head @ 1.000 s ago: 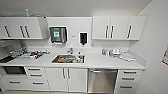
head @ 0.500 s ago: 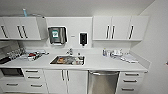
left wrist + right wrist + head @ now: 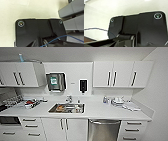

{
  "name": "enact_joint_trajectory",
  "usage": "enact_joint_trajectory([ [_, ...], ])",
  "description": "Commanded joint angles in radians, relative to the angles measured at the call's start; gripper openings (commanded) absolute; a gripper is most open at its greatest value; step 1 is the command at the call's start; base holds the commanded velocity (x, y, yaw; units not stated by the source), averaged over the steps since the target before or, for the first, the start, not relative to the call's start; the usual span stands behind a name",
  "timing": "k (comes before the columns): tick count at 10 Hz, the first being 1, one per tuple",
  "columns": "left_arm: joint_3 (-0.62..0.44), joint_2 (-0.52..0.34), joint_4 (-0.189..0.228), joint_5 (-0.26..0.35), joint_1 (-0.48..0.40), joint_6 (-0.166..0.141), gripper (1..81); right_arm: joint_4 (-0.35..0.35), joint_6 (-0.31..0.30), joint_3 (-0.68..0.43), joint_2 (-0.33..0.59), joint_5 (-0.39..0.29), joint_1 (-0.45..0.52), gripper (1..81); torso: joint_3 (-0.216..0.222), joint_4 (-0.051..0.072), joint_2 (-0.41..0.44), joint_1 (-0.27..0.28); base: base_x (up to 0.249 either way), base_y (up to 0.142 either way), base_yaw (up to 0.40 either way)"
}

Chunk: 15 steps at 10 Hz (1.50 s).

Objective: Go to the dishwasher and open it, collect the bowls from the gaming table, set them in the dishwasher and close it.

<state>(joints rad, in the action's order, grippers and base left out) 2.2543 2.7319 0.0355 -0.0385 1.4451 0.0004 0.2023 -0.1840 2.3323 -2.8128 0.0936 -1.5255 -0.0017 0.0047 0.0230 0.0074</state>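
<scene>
The robot is facing a white kitchenette, and the dishwasher point(image 3: 104, 129) is sitting in the lower right of the head view, its stainless-steel front set under the white table point(image 3: 100, 112) that is carrying the sink point(image 3: 66, 108). Its door is standing closed, so the opening step is not yet done. The bar handle point(image 3: 104, 121) is running horizontally across the top of the door, just under the table edge, so its long axis is lying left to right across the frame. White drawers point(image 3: 134, 130) are flanking the appliance on the right and a pair of cabinet doors point(image 3: 64, 127) on the left. Wall cabinets point(image 3: 122, 74) are hanging across the upper right, and a dark dispenser point(image 3: 83, 85) is sitting on the wall above the sink. The relation that matters here is that the dishwasher is lying right of the frame's centre, which I judge puts it more in line with the right arm than the left, though neither arm is reaching into the head view to confirm that. In the wrist views the dark robot plates are blocking most of the picture, so I cannot tell whether the fingers of either arm are apart or together. The left wrist view is looking down at pale floor point(image 3: 25, 10).
</scene>
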Motion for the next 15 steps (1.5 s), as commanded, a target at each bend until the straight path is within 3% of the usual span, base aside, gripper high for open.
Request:
enact_joint_trajectory([
  [1, -0.013, -0.015, 0.010, 0.048, -0.051, 0.006, 81.1, -0.003, 0.001, -0.010, 0.007, -0.045, 0.044, 81.1, 0.000, 0.000, 0.000, 0.000, 0.112, 0.000, 0.000],
  [15, -0.015, -0.015, 0.010, 0.048, -0.051, 0.006, 81.1, -0.003, 0.001, -0.010, 0.005, -0.046, 0.046, 81.1, 0.001, 0.000, 0.001, -0.003, 0.103, 0.000, 0.000],
])
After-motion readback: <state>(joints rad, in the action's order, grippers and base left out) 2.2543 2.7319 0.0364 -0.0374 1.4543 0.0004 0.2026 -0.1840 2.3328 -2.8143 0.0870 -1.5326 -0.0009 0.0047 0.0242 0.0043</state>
